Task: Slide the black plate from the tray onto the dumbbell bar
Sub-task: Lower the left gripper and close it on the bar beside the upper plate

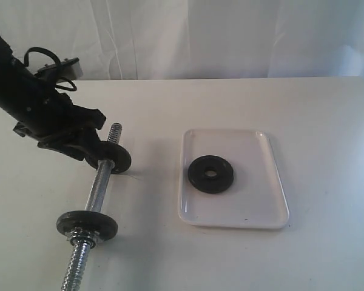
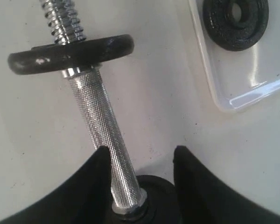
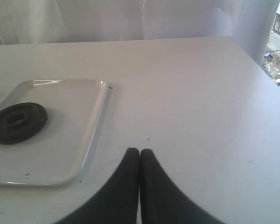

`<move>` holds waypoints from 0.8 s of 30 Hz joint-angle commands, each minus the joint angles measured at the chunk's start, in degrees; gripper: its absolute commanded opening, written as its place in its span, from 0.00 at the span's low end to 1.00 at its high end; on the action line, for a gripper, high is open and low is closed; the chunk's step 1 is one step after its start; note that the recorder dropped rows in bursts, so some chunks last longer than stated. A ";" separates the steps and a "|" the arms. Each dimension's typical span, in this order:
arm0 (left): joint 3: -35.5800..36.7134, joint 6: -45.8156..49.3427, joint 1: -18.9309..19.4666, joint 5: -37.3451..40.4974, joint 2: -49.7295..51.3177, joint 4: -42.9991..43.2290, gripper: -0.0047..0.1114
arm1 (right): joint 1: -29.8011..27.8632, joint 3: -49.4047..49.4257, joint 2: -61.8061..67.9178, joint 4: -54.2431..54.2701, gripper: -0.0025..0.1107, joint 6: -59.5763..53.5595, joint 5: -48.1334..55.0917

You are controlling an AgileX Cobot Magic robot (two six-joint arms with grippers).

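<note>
— Chrome rod: which way does it run?
— The dumbbell bar [image 1: 96, 191] lies on the table [image 1: 315, 121], its long axis running from near to far and leaning slightly right.
— Grippers?
— The left gripper [image 2: 141, 150] is above it near the far disc [image 1: 115, 159], jaws apart, not clamped. The right gripper [image 3: 139, 151] is pressed closed, empty.
— The black plate [image 1: 211, 174]?
— Flat in the tray [image 1: 255, 209], right of the bar.

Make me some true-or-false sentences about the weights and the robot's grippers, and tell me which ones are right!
1. The black plate lies in the tray. True.
2. The right gripper is wide open. False: its fingers are pressed together, holding nothing.
3. The dumbbell bar carries two black discs. True.
4. The left gripper holds the black plate. False: its fingers are above the dumbbell bar.
</note>
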 commanded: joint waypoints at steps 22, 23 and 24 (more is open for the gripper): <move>-0.71 -3.66 -1.00 -1.83 5.13 4.81 0.58 | 0.23 0.14 -0.30 0.00 0.02 0.06 -0.36; -0.71 -3.66 -1.00 -2.04 5.42 4.81 0.58 | 0.23 0.14 -0.30 0.00 0.02 0.06 -0.36; -0.71 -3.76 -1.00 -2.81 5.55 4.69 0.58 | 0.23 0.14 -0.30 0.00 0.02 0.06 -0.36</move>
